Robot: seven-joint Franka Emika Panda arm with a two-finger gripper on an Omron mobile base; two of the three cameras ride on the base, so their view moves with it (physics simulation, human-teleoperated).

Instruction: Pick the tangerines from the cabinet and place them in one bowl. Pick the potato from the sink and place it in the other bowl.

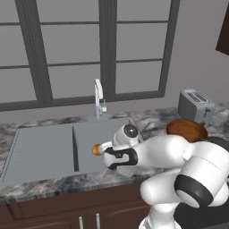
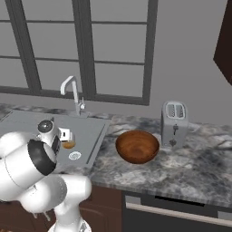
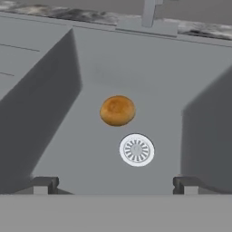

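Left base view: the potato (image 1: pixel 96 149) shows as a small orange-brown lump, partly covered by the hand, low in the right basin of the grey sink (image 1: pixel 42 152). The sink has a flat ribbed section on the left and a divider wall next to the basin. A chrome tap (image 1: pixel 99 98) stands at the back edge, in front of the window. The white arm rises from the lower right, elbow bent, forearm reaching left over the counter edge; the gripper (image 1: pixel 103 148) points down into the basin, just beside the potato. Jaw state can't be read from this angle. A brown wooden bowl (image 1: pixel 187 129) sits on the marbled counter (image 1: pixel 53 183) behind the arm, w/ a grey toaster (image 1: pixel 195 106) beyond it. A dark cabinet (image 1: pixel 223 38) corner shows top right.

Right base view: the potato (image 2: pixel 69 144) is a tan-orange patch on the basin floor, near the round drain (image 2: pixel 74 156). The hand hangs just above it, wrist turned down; arm bulk fills the lower left. The bowl is on the counter right of the sink, toaster just beside it at the back.

Hand view: the potato (image 3: pixel 117 110) is rounded, mottled orange-brown, lying on the basin floor just beside the drain (image 3: pixel 136 150), not touching it. The gripper (image 3: pixel 113 186) fingertips (image 3: pixel 43 185) stand wide apart at the bottom, nothing between them, well short of the potato.
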